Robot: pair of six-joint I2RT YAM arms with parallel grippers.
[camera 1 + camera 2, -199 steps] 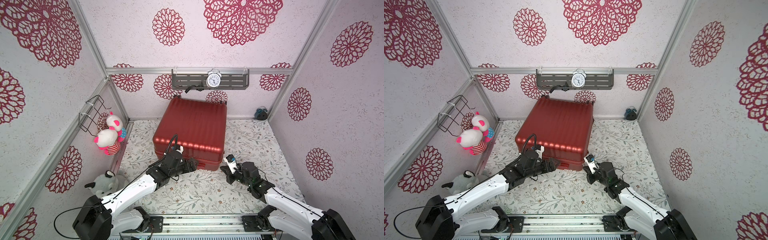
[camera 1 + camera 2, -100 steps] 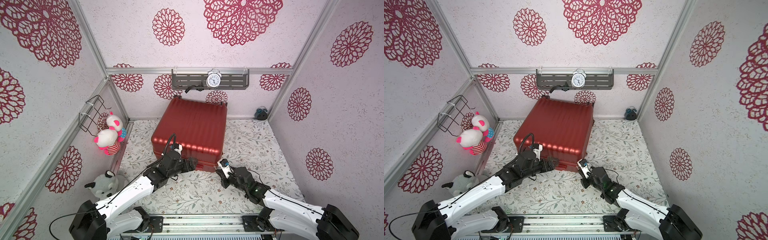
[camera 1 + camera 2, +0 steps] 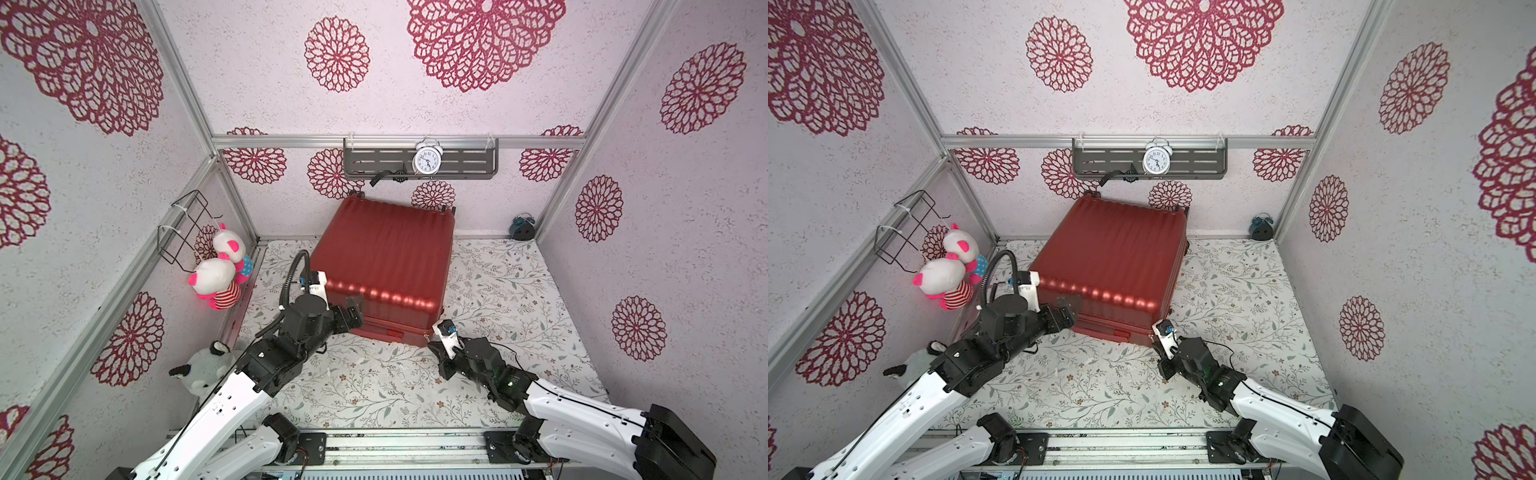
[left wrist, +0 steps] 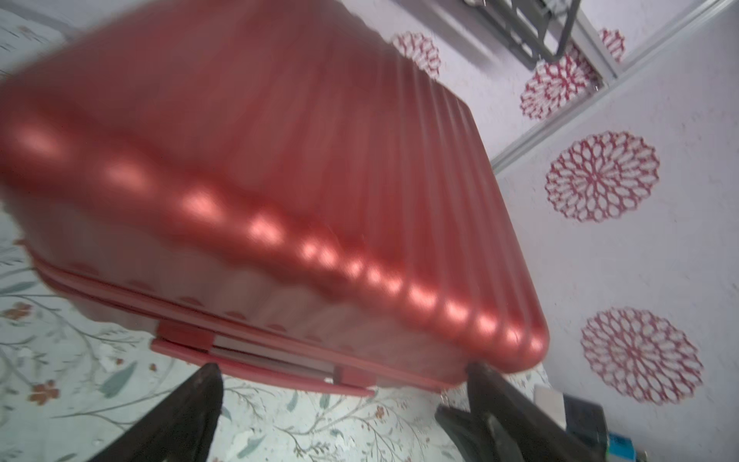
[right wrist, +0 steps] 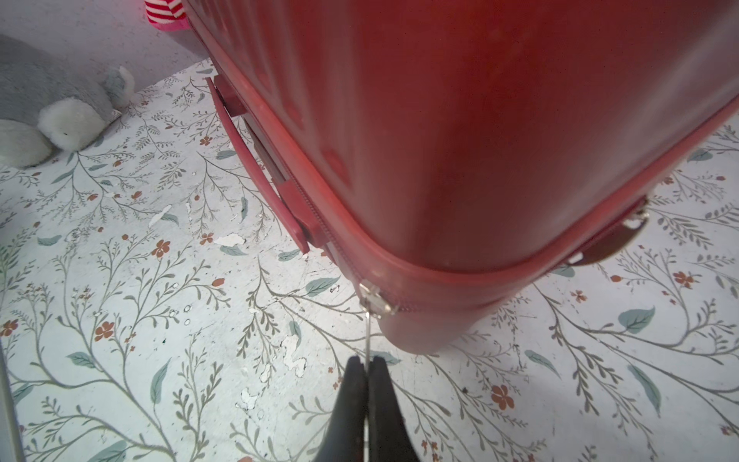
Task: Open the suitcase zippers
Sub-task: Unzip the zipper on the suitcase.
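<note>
- The suitcase [image 3: 382, 266] lies flat at 12 o'clock on the surface [image 3: 374, 386], with its far edge near the rear wall.
- The zipper [image 5: 340, 260] follows the seam, and both shells meet along the visible length.
- The pull [image 5: 374, 301] sits at the suitcase's 5 o'clock corner.
- Right jaws: fully closed on the pull's thin tab, just off that corner. The tab runs straight from slider to jaws.
- Left jaws: spread wide and empty at the 7 o'clock end of the front face, beside the handle [image 3: 390, 332]. Contact with the shell cannot be told.
- Risk: the tab slips free. Cause: a small pinch area and a draw off the track line.
- Risk: the slider binds. Cause: a draw that does not follow the corner curve.
- Risk: the suitcase slides or swivels. Cause: nothing holds it.
</note>
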